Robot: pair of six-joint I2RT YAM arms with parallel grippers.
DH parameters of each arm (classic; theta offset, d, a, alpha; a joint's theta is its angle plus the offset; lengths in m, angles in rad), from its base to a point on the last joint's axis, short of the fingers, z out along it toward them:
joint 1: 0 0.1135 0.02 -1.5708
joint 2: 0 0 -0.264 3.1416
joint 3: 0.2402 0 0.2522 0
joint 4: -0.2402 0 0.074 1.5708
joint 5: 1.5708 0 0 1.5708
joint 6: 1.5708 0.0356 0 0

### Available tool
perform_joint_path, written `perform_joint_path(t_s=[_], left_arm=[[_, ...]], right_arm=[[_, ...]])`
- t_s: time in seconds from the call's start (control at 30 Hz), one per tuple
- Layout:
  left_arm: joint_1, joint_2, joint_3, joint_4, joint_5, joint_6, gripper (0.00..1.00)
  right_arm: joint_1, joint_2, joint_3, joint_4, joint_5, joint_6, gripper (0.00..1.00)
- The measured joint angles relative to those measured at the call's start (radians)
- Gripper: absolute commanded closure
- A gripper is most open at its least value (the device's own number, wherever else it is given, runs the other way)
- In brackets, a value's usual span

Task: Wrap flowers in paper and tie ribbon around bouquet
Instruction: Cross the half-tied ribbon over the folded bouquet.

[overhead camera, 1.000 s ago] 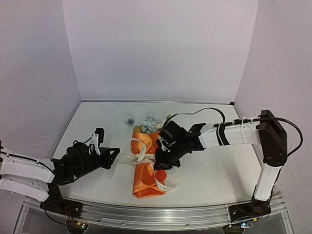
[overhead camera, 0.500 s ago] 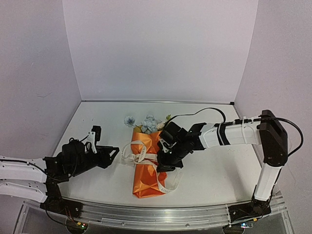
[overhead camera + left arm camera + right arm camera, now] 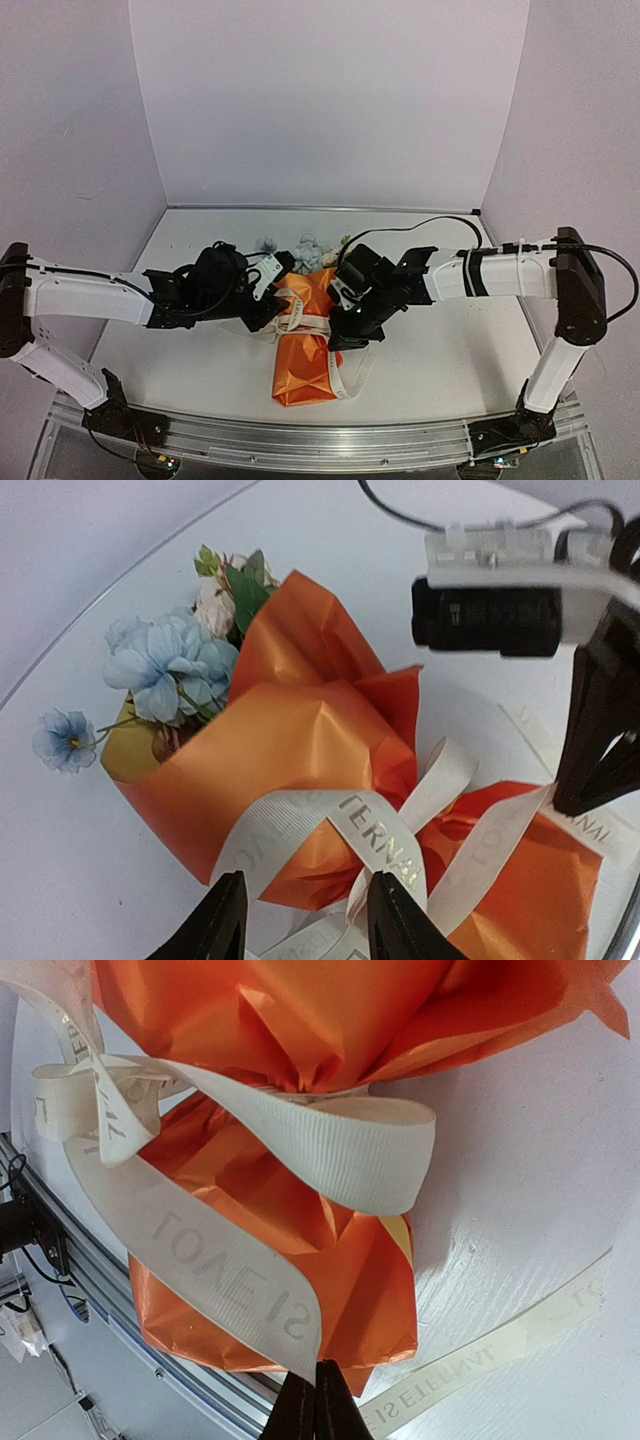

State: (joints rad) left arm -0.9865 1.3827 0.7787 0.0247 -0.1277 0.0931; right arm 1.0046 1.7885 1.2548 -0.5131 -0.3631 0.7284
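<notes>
Well, the white table (image 3: 440, 350) sits between pale lilac walls (image 3: 330, 100). A metal rail (image 3: 300, 440) runs along its near edge, and a black cable (image 3: 420, 224) arcs off the right arm's wrist. From above, both wrists crowd over the bouquet (image 3: 305, 365), but its pinched waist and most of the blooms still show. The lower, closed end of the cone shows clear too.

The left gripper (image 3: 305, 925) has its jaws parted and grips nothing. Just ahead of its tips a loop of ribbon (image 3: 380, 830) arches over the wrap, and the flowers (image 3: 165, 665) lie further ahead and to its left. The right gripper (image 3: 315, 1400) is clenched on one strand of that ribbon, which rises from its tips and crosses the bouquet's waist. A second, loose tail lies flat on the table to the right of its tips.

The paper (image 3: 310, 720) is thin, crisp and sharply creased, bright orange outside, with a yellow inner face showing at the wide mouth. The ribbon is a cream band of ribbed weave with faint printed capitals, limp and curling into open loops. Soft, fabric-like blooms of pale blue and white with green leaves poke out of the cone's flared end. The cone lies flat on its side and is gathered tight at the middle.
</notes>
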Motion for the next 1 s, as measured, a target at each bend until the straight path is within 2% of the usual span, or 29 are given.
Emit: perform_joint_path(t_s=[0.13, 0.2, 0.3, 0.37, 0.43, 0.57, 0.73, 0.83, 0.87, 1.0], left_arm=[[0.004, 0.043, 0.009, -0.044, -0.012, 0.051, 0.54], [0.009, 0.059, 0.013, -0.046, -0.032, 0.069, 0.57], [0.019, 0.079, 0.020, -0.037, -0.063, 0.086, 0.67], [0.021, 0.086, 0.020, -0.027, -0.088, 0.093, 0.82], [0.024, 0.091, 0.020, -0.016, -0.112, 0.097, 0.92], [0.024, 0.089, 0.020, -0.006, -0.156, 0.093, 1.00], [0.024, 0.010, -0.014, -0.007, -0.180, 0.037, 1.00], [0.024, -0.069, -0.057, -0.018, -0.189, -0.024, 0.95], [0.024, -0.095, -0.072, -0.029, -0.190, -0.046, 0.93], [0.024, -0.157, -0.120, -0.074, -0.192, -0.134, 0.68]], right_arm=[[0.000, 0.000, 0.000, -0.005, 0.002, -0.004, 1.00], [0.000, 0.000, 0.000, -0.005, 0.002, -0.006, 1.00], [0.000, 0.000, 0.000, -0.005, 0.003, -0.007, 1.00], [0.000, 0.000, 0.000, -0.005, 0.003, -0.007, 1.00], [0.000, 0.000, 0.000, -0.005, 0.003, -0.007, 1.00], [0.000, 0.000, 0.000, -0.005, 0.003, -0.007, 1.00], [0.002, 0.000, 0.000, -0.006, 0.001, -0.007, 1.00], [0.009, 0.000, 0.000, -0.009, -0.001, -0.009, 1.00], [0.013, 0.001, 0.001, -0.012, -0.001, -0.011, 1.00], [0.028, 0.004, 0.013, -0.025, -0.002, -0.017, 1.00]])
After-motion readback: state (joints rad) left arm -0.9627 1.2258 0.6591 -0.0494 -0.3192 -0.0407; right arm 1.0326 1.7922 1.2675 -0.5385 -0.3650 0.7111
